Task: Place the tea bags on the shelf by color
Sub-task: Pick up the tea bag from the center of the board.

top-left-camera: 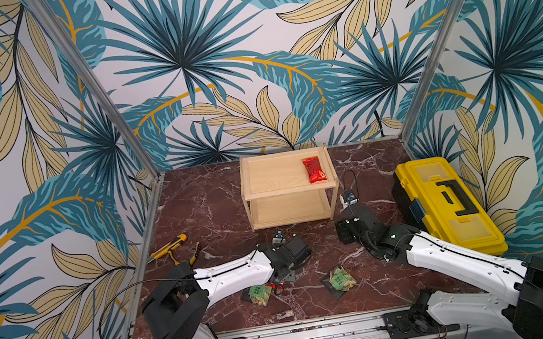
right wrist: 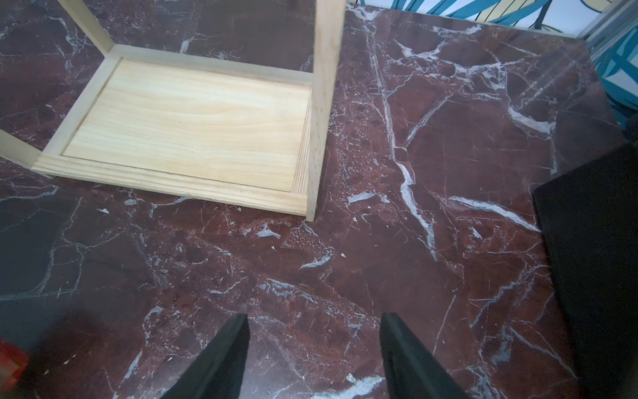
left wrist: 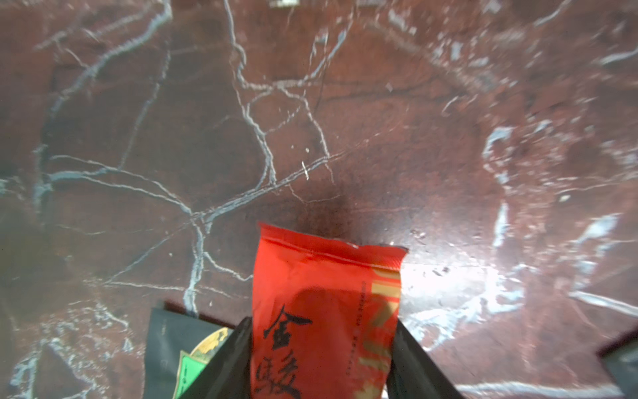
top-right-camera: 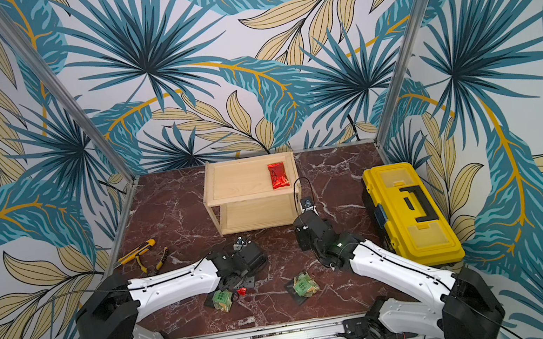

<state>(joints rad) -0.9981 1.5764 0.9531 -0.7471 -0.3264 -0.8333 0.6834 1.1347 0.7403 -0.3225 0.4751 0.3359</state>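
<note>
You count two shiny red foil tea packets (top-left-camera: 314, 169) (left wrist: 324, 311), two black-edged green-and-gold packets (top-left-camera: 260, 294) (top-left-camera: 342, 279), one pale wooden two-tier shelf (top-left-camera: 288, 191), one yellow plastic toolbox (top-left-camera: 449, 205).

Red tea bag (left wrist: 326, 293), yellow toolbox (top-left-camera: 464, 232)

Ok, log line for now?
left gripper: shut on shiny red foil tea bag | right gripper: open, empty | pale wooden shelf top: one red bag | marble table: two green-and-gold packets
</note>
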